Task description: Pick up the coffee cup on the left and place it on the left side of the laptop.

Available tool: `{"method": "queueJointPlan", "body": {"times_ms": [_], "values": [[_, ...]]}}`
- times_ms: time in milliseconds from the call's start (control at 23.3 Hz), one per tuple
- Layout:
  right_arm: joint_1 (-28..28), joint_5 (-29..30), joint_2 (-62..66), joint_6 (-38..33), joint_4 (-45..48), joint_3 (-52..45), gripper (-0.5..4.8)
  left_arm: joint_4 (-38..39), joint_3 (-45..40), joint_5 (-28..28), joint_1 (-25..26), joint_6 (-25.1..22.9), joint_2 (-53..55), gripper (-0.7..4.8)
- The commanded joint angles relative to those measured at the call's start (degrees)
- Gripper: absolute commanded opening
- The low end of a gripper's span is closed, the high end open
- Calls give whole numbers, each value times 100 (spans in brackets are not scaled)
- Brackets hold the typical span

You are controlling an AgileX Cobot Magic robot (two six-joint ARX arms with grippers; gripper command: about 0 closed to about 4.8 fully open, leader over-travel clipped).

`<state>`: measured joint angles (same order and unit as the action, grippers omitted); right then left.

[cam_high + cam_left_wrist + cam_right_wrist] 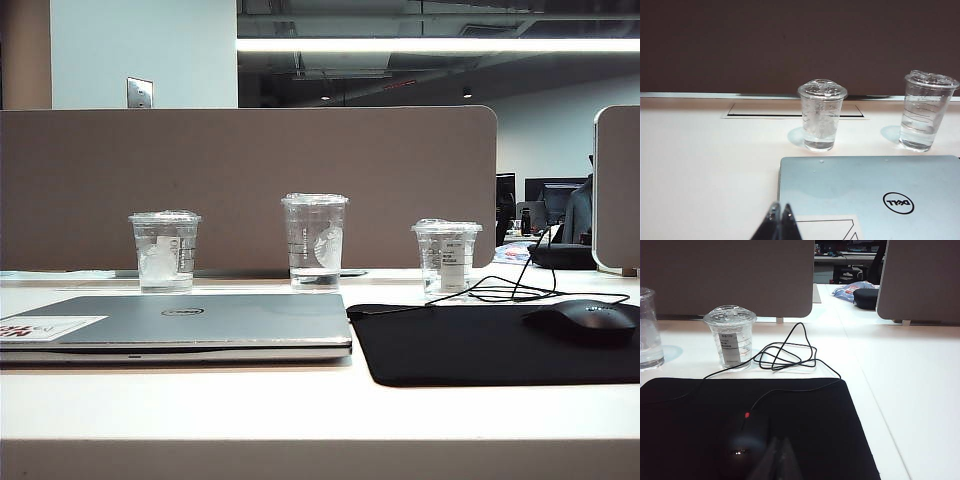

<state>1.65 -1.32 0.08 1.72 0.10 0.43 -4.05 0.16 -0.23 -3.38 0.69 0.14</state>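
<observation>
— Clear plastic, the coffee cup (pixel 822 121); where was it?
— Behind the laptop (pixel 875 197), standing on the desk. Left gripper (pixel 780 212) and right gripper (pixel 778 452) were both clenched, holding nothing.

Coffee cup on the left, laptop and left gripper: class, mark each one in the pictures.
coffee cup (pixel 164 252), exterior view, on its ridged clear wall.
laptop (pixel 215 318), exterior view, on the closed silver lid beside the logo.
left gripper (pixel 780 217), left wrist view, at the shut fingertips over the laptop's near edge.
</observation>
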Motion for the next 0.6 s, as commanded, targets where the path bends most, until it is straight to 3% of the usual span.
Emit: {"method": "queueJointPlan", "body": {"times_ms": [43,300,386,471,600], "values": [[-4,-2,-11,-22,98,-28,-1,-120,22,-20,9,-26,2,-6],[-4,-4,-11,-24,94,59,-1,-293,81,-22,9,-15,2,-6],[-4,-4,-11,-24,96,247,-2,-214,267,-271,7,61,4,-6],[-7,-4,7,-24,83,533,-2,-149,487,-645,9,437,37,-6],[-11,9,61,-24,-142,988,-2,-118,804,-719,7,584,293,-6]]}}
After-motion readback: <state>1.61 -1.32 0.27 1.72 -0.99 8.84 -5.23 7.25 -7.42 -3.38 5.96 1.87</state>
